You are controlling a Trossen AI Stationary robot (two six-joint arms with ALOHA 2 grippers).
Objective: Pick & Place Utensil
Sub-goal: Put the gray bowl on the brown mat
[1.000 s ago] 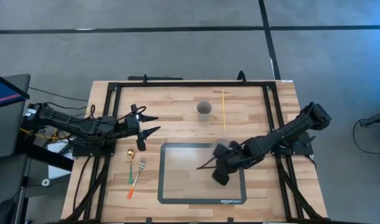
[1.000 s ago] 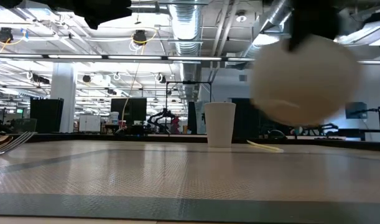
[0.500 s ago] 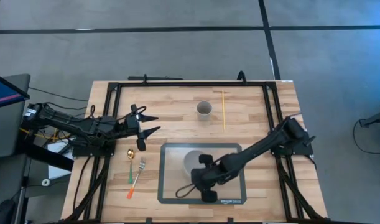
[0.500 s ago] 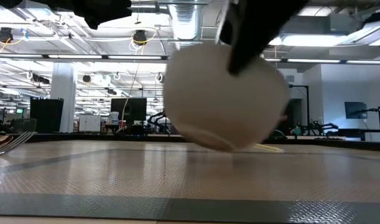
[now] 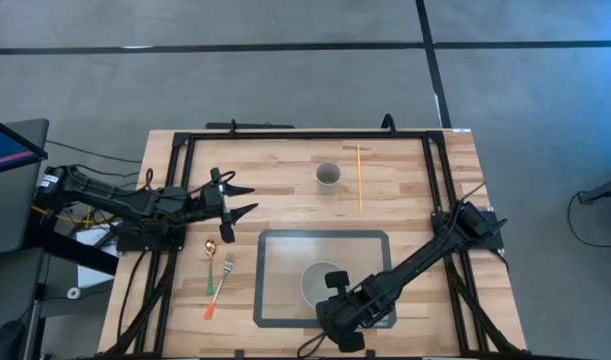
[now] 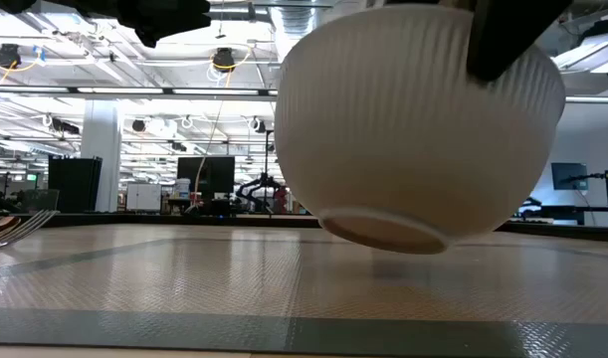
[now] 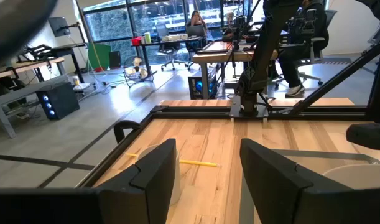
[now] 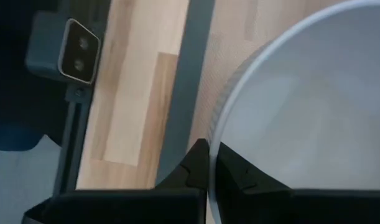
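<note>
A white ribbed bowl [image 5: 318, 285] hangs over the near part of the grey-framed mat [image 5: 270, 240]; in the low view the bowl [image 6: 403, 129] fills the picture, its foot just above the mat. My right gripper [image 5: 334, 292] is shut on its rim. An orange-handled fork [image 5: 219, 287] and a gold spoon with a green handle [image 5: 210, 263] lie on the wood left of the mat. My left gripper [image 5: 240, 199] waits open above the table's left part, beyond the utensils. My right gripper pinches the bowl's rim [image 8: 216, 132], one finger [image 8: 197, 163] outside the wall and the other finger [image 8: 232, 169] inside. It comes from the bowl's right near side. The bowl is lifted clear of the mat, opening up, slightly tilted.
A white paper cup [image 5: 328, 177] and a thin yellow stick [image 5: 360, 178] stand and lie on the far part of the table. A black frame [image 5: 285, 134] runs around the tabletop. Bare wood lies left and right of the mat.
My right gripper has carried the bowl from the mat's right side toward the table's near edge and somewhat left. The bowl has come much closer to the low camera, still clear of the mat. The gripper has stayed shut on the rim.
</note>
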